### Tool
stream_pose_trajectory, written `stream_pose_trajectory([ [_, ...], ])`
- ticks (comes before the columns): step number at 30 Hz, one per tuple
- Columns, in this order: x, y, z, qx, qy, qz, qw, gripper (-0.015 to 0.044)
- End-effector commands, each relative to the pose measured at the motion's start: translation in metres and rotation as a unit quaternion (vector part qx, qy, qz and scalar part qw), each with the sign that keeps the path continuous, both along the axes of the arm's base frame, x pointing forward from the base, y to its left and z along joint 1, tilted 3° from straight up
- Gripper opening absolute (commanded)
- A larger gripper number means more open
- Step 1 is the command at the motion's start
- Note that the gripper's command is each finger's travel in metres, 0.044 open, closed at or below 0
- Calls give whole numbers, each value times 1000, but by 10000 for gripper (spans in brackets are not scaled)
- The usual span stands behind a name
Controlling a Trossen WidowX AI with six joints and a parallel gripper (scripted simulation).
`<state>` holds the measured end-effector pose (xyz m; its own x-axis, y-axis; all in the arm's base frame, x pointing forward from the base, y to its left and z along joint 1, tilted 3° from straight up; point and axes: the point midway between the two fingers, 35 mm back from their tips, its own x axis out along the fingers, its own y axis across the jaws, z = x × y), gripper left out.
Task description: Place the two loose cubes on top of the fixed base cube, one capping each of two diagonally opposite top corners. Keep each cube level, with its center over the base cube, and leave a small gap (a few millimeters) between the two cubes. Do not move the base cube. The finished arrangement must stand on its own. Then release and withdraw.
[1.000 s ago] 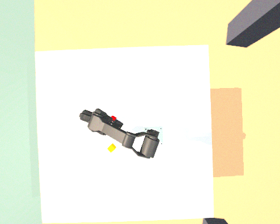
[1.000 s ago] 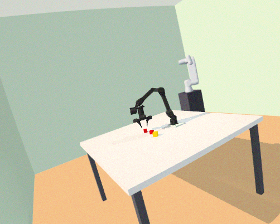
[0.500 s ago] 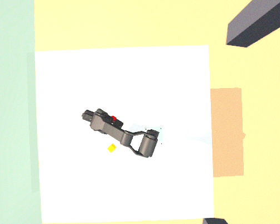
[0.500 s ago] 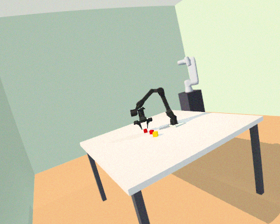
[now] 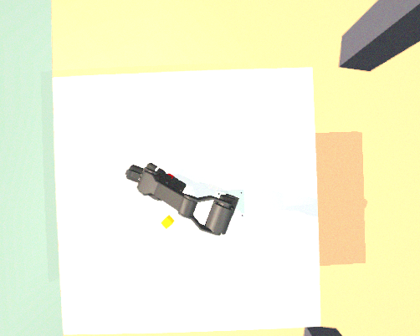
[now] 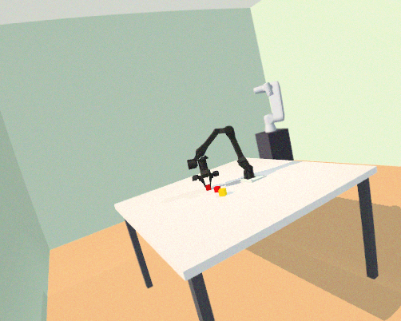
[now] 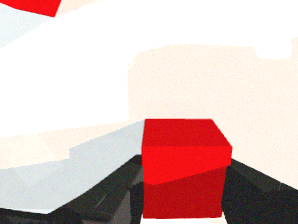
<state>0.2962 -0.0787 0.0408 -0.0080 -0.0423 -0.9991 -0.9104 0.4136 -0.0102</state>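
Observation:
The yellow base cube (image 5: 167, 221) (image 6: 222, 192) sits on the white table (image 5: 111, 272) (image 6: 226, 227). One red cube (image 6: 208, 188) (image 7: 185, 132) stands on the table, farther from the yellow cube. My gripper (image 6: 208, 185) (image 7: 180, 164) points down, shut on this red cube, with a finger against each side. The other red cube (image 6: 216, 189) (image 7: 35, 6) stands between the held cube and the yellow one. It shows only partly at the top left of the wrist view and is hidden under the arm in the top view.
The arm (image 5: 170, 196) (image 6: 228, 131) reaches over the cubes from its base plate (image 6: 256, 180). A white robot arm (image 6: 278, 101) stands on a dark pedestal (image 6: 275, 145) beyond the table.

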Motion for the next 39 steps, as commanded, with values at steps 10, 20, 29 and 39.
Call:
stream_pose_trajectory([
  [10, 3, -1, 18, -2, 2, 3, 1000, 105],
  [20, 6, 0, 50, -2, 2, 3, 1000, 105],
  [29, 6, 2, 78, -2, 2, 3, 1000, 105],
  [39, 2, 4, 108, -2, 2, 3, 1000, 105],
])
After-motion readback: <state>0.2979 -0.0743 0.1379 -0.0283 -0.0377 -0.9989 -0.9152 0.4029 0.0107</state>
